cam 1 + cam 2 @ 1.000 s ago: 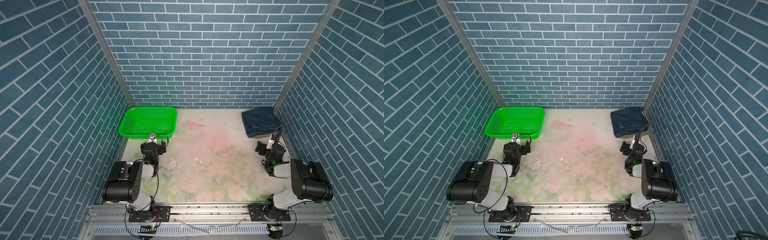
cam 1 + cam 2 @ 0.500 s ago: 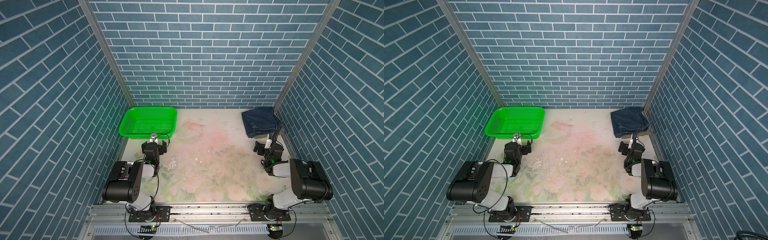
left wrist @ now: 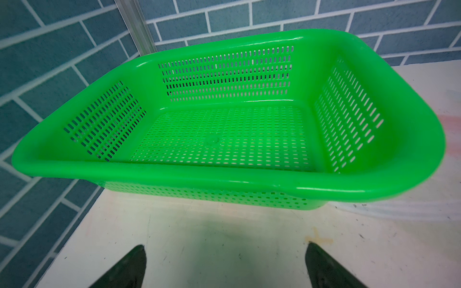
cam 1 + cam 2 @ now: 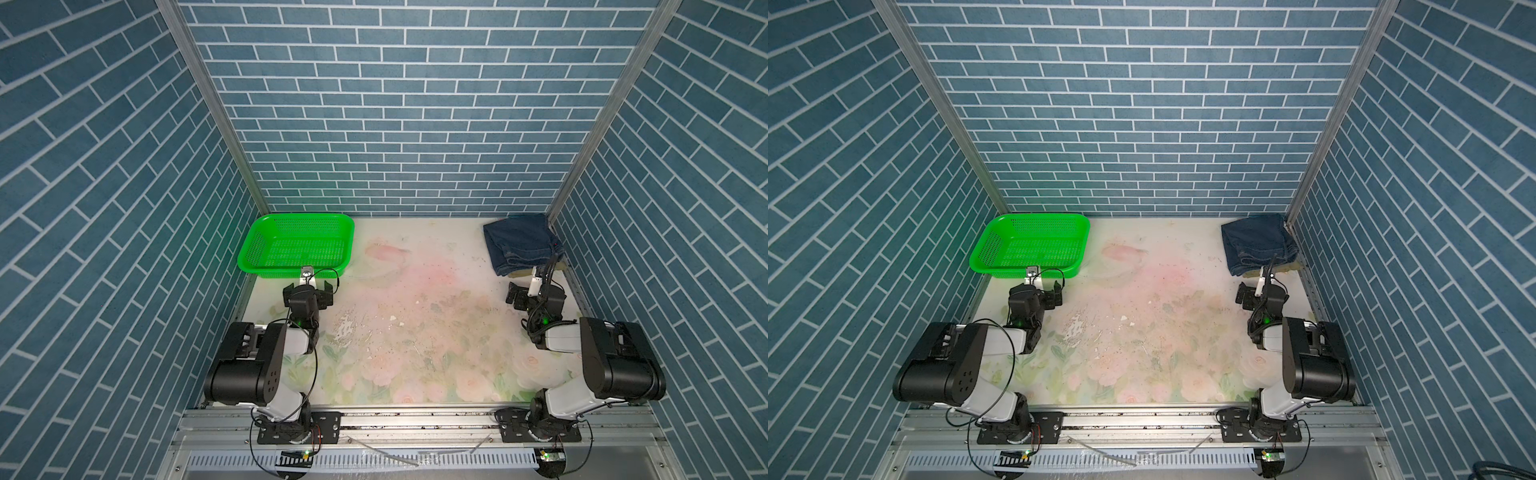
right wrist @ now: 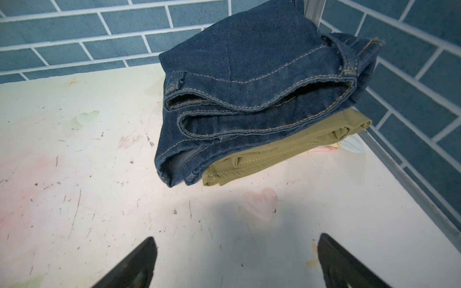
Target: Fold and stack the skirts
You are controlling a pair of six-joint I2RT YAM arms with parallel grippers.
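Folded dark blue denim trousers lie on top of folded olive-khaki trousers (image 5: 274, 152) in the table's back right corner. In the right wrist view a pale blue and pink patch shows at the khaki's far edge. I cannot tell whether it is cloth or table print. My right gripper (image 4: 536, 291) (image 5: 237, 237) hovers open just in front of the stack, touching nothing. In front of the basket my left gripper (image 4: 308, 287) (image 3: 225, 245) also stands open over bare table.
An empty green perforated basket (image 4: 257, 245) (image 3: 224, 174) stands at the back left, against the wall. The table (image 4: 415, 332) has a faded floral print with scratches and specks. Blue brick walls close in the back and both sides.
The right gripper has shifted slightly to the left in front of the stack. The left arm has not moved.
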